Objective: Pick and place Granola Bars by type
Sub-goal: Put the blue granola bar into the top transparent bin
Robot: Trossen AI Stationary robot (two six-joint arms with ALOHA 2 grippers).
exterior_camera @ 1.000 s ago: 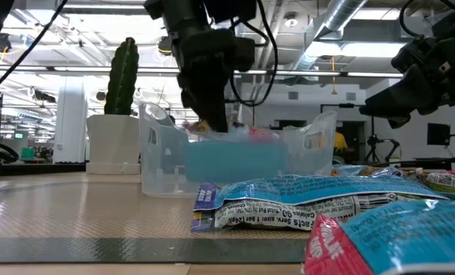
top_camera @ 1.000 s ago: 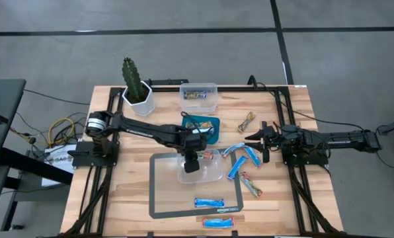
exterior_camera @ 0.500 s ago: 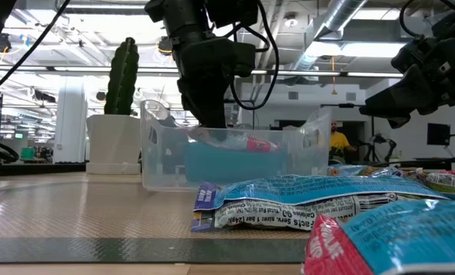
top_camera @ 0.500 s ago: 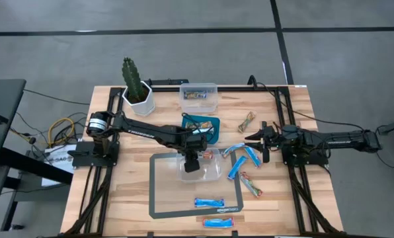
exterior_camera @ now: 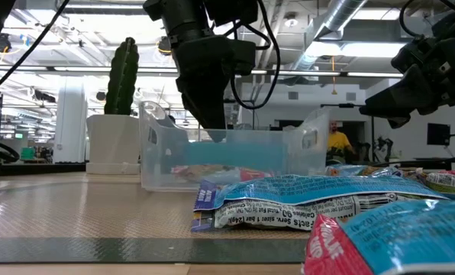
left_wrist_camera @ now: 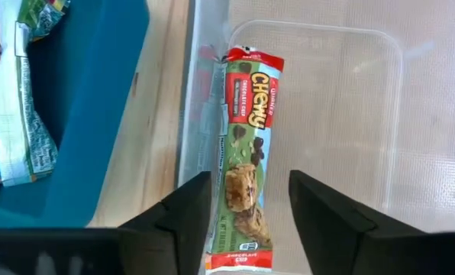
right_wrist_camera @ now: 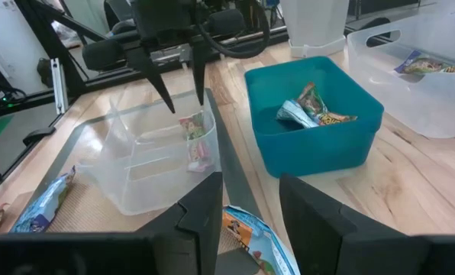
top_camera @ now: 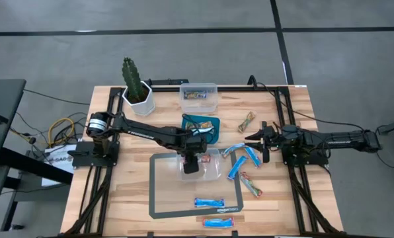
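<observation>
A green-and-red granola bar (left_wrist_camera: 246, 153) lies flat on the floor of a clear container (top_camera: 200, 170), along one of its walls. The container stands on the grey-edged mat. My left gripper (left_wrist_camera: 250, 177) hangs open just above it, pointing steeply down, fingers (right_wrist_camera: 172, 92) clear of the bar (right_wrist_camera: 193, 141). More bars lie loose on the table: blue ones (top_camera: 240, 158) right of the container, two blue ones (top_camera: 209, 202) near the front, and tan ones (top_camera: 251, 184). My right gripper (top_camera: 263, 142) waits at the right, open with nothing in it.
A blue bin (top_camera: 203, 125) with wrapped bars stands just behind the clear container. A second clear container (top_camera: 198, 96) with a bar sits at the far edge, beside a potted cactus (top_camera: 136, 82). A tan bar (top_camera: 247, 121) lies at the back right.
My left gripper has opened and let go of the green-and-red bar, without moving from its place over the clear container. The bar, held level at the rim a second ago, has dropped and now lies on the container's floor.
</observation>
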